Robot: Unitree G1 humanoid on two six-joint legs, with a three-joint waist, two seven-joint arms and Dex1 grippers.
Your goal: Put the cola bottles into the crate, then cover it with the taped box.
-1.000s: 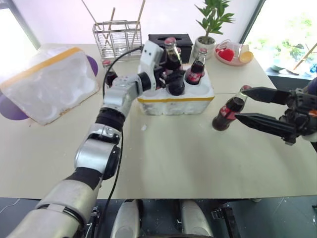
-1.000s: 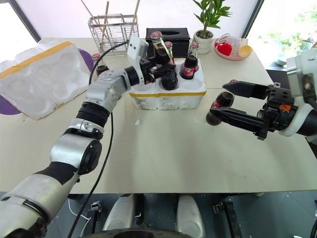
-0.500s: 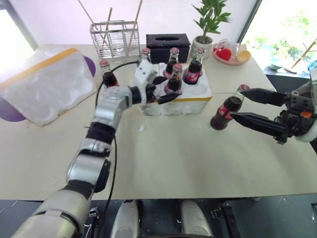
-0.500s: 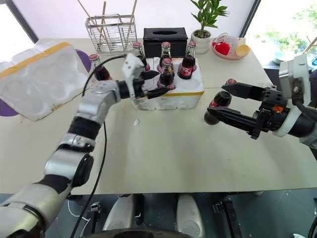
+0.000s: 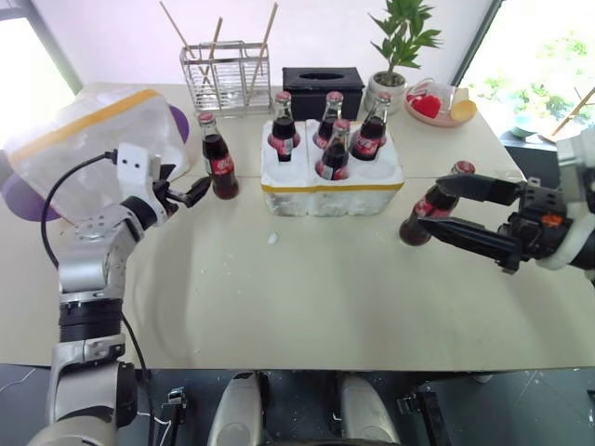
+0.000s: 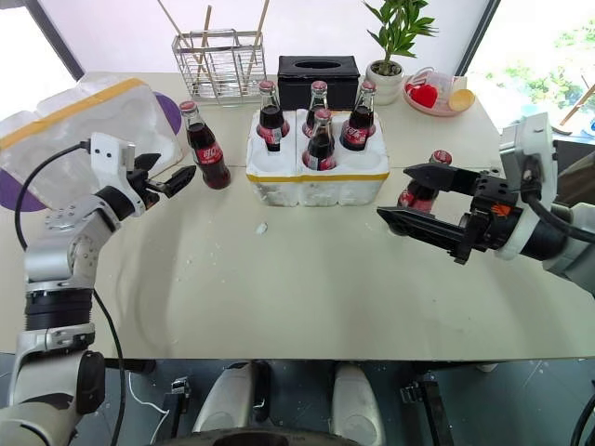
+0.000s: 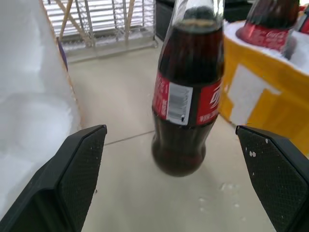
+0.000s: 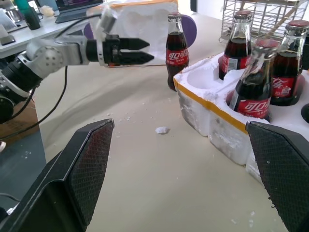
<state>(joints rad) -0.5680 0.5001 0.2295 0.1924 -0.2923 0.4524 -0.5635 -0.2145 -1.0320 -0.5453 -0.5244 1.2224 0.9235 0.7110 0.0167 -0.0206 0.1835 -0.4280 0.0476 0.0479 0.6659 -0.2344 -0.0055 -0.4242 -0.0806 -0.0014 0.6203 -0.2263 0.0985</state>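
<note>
Crate (image 5: pixel 332 182) mid-table holding four cola bottles (image 5: pixel 333 150) (two wells empty), taped box (image 5: pixel 93 139) far left, tissue box (image 5: pixel 323 80) behind.

The counter (image 5: pixel 307 297) is a pale beige surface. All positions below are given relative to the black tissue box (image 5: pixel 323 85), which stands near the far edge of the counter.

- Wire rack (image 5: pixel 226 72): just beside the tissue box, on its left. It is upright and holds several thin wooden sticks that lean out above its rim.
- Potted plant (image 5: pixel 400 42): just beside the tissue box, on its right. Green leaves rise from a white pot (image 5: pixel 382 88).
- Pink plate (image 5: pixel 437 104): farther right, beyond the pot. It carries a red item and a yellow item.
- Purple mat (image 5: pixel 19 200): well apart, far left and nearer the front; partly covered.
- White crumb (image 5: pixel 272 239): well in front of the tissue box, lying loose on the counter.
</note>
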